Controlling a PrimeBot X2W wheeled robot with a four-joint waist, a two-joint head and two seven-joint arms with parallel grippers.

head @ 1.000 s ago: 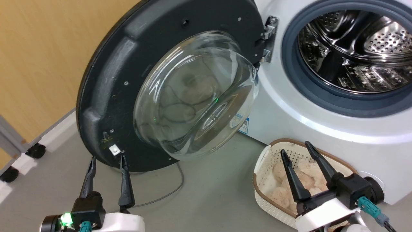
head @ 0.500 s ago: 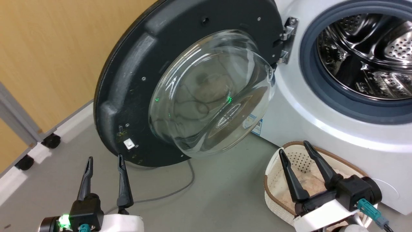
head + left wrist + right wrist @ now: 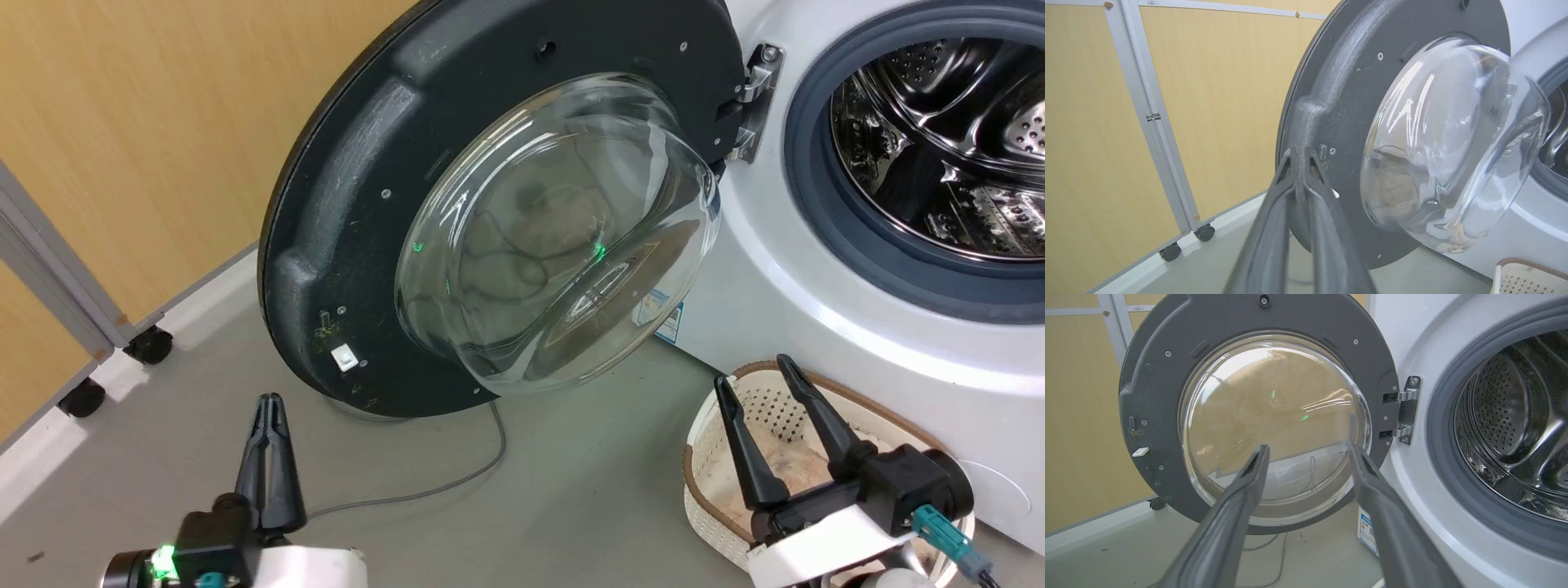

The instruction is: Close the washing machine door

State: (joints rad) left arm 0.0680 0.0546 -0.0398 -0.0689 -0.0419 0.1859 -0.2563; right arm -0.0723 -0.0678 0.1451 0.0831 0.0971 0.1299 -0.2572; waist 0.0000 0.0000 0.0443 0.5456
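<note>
The washing machine door (image 3: 351, 204) stands swung wide open to the left of the washing machine (image 3: 816, 310). Its dark inner face and bulging glass bowl (image 3: 555, 229) are turned toward me, and its metal hinge (image 3: 755, 90) sits at the right. My left gripper (image 3: 269, 402) is shut with nothing in it, low over the floor just short of the door's lower left rim. In the left wrist view, the left gripper's tips (image 3: 1300, 154) point at the door rim (image 3: 1347, 102). My right gripper (image 3: 753, 369) is open above a basket. In the right wrist view, the right gripper (image 3: 1308, 447) faces the door (image 3: 1155, 375).
A white laundry basket (image 3: 710, 441) with a brown rim sits on the floor against the machine's front. A grey cable (image 3: 457, 482) runs across the grey floor under the door. A partition on casters (image 3: 151, 347) and a wood-panel wall stand to the left. The steel drum (image 3: 939, 147) is open.
My left gripper's fingers have come together from open to shut. The head camera has moved, so the door and machine sit further right in the picture.
</note>
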